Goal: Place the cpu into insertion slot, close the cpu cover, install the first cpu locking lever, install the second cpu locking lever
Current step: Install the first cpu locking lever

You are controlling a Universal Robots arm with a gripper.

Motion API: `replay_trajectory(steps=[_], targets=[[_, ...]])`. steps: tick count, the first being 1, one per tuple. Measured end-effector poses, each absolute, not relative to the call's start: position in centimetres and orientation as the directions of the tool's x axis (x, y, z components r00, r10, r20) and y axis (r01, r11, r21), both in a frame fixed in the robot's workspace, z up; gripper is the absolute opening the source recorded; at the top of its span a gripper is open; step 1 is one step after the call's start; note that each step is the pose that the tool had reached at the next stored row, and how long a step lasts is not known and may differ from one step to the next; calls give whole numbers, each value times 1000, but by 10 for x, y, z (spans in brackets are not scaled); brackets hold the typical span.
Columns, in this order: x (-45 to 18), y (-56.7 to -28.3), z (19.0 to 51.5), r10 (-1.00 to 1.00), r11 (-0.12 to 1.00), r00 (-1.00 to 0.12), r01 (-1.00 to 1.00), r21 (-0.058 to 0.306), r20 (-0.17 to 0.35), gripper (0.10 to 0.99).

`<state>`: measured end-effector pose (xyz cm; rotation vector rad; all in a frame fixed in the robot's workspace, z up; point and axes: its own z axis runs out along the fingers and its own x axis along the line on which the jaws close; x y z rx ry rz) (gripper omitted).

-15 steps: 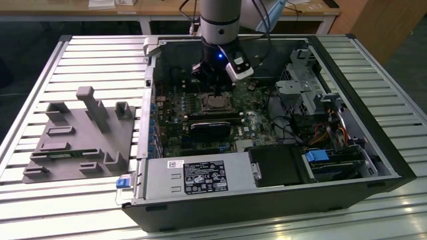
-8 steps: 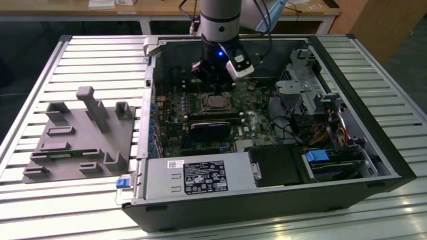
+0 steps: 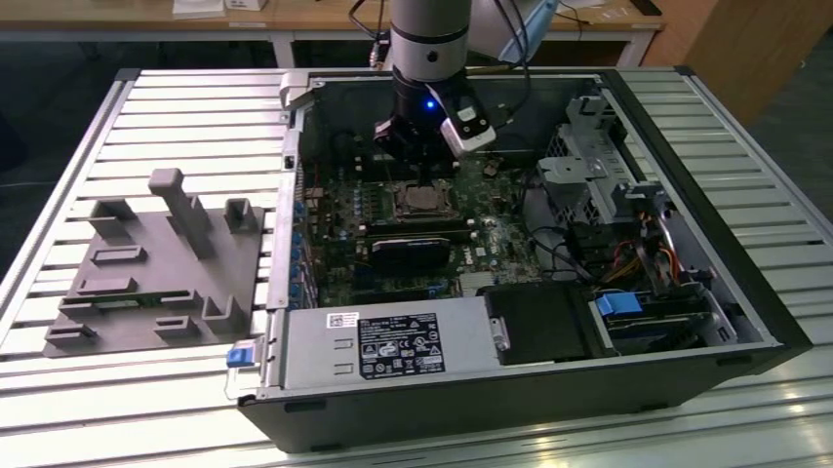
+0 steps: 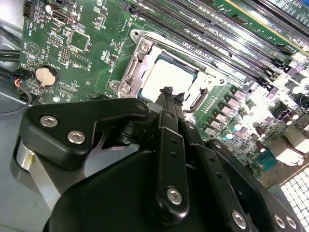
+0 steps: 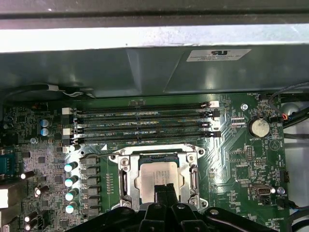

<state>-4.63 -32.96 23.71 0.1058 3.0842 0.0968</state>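
Underneath, slatted table [image 3: 195,107], perhaps aluminium.

Cpu [image 5: 159,175] seated in the insertion slot [image 5: 200,153], cpu cover [image 5: 122,177] down flat over it.
And there it is in both wrist views: the cpu, a small flat square with a dull silver-grey top, pale under the light, lies level and square in the slot, its near edge hidden. The cpu cover, a thin silver frame, lies flat around it; the chip's top shows through the cut-out centre, and dark slots run along two opposite side rails. The insertion slot's silvery rim peeks out just beyond the frame, with screws at its corners. In the exterior view the slot is a small bright square on the green board, inside the open case.
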Motion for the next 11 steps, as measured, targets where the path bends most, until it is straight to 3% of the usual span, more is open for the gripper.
replay_trajectory(steps=[11], targets=[[-63, -330, 237, 70, 996, -996, 66, 65, -55, 106]])
